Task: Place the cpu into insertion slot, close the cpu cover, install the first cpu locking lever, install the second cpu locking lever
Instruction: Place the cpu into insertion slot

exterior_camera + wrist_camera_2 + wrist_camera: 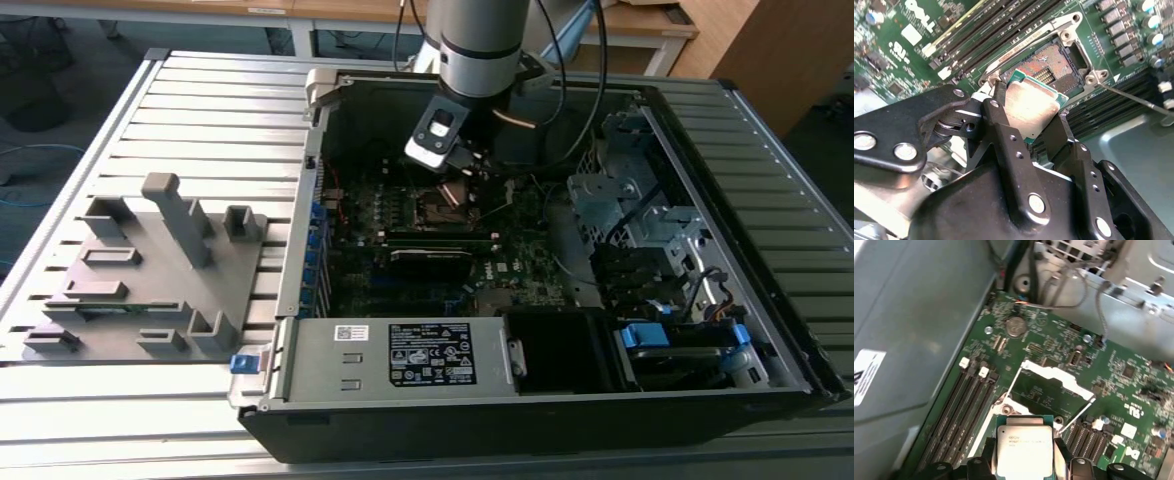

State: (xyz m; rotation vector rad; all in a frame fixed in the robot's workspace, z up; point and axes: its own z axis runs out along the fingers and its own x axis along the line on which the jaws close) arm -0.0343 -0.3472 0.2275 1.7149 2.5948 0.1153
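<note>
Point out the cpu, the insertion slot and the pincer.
cpu (1031, 107), second wrist view: middle of its metal top.
insertion slot (1052, 62), second wrist view: its dark contact field.
pincer (454, 172), exterior view: between its fingertips.

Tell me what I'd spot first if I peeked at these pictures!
The shiny square cpu stands out first, pinched between the black jaws of the gripper, right at the insertion slot. In the exterior view, a big open computer case lies on a slatted metal table, with the arm reaching down into it.
</note>
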